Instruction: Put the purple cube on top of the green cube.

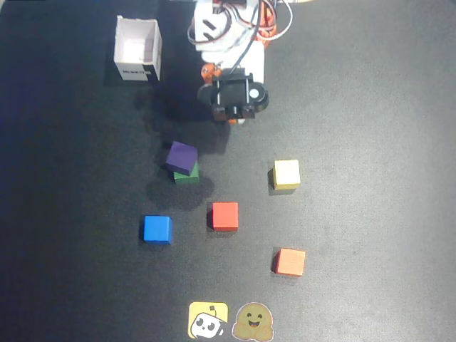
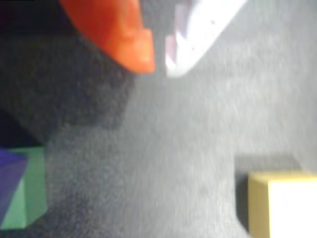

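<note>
1. Two small matte cubes are stacked left of centre in the overhead view: the dark purple cube sits on the dark green cube, turned a little and offset toward the upper left, so a strip of green shows below it.
2. At the wrist view's lower left edge, the purple cube again rests on the green cube.
3. Apart from the stack, the claw hangs over bare black table with nothing between its orange finger and white finger; their tips are nearly together, only a narrow gap showing, so it is clenched and empty.
4. From overhead, the claw lies above and right of the stack, near the arm's white base.
5. Other cubes stand separately: yellow cube, red cube, blue cube, orange cube.
6. An open white box stands upper left; two stickers lie at the bottom edge.
</note>
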Motion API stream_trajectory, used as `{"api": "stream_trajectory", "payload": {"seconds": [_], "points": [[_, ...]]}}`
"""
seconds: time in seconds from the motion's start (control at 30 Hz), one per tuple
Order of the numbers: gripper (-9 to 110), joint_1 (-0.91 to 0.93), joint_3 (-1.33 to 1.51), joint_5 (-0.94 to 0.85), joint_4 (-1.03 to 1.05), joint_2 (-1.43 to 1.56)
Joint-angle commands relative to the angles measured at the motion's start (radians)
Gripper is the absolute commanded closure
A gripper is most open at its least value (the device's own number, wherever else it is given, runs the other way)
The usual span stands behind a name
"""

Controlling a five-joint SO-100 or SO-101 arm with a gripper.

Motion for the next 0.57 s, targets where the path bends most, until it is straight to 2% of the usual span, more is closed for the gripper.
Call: {"api": "stream_trajectory", "payload": {"seconds": [0.0, 0.53], "points": [[101, -0.006, -0.005, -0.011, 0.006, 0.008], [101, -0.006, -0.005, 0.011, 0.008, 0.008]]}}
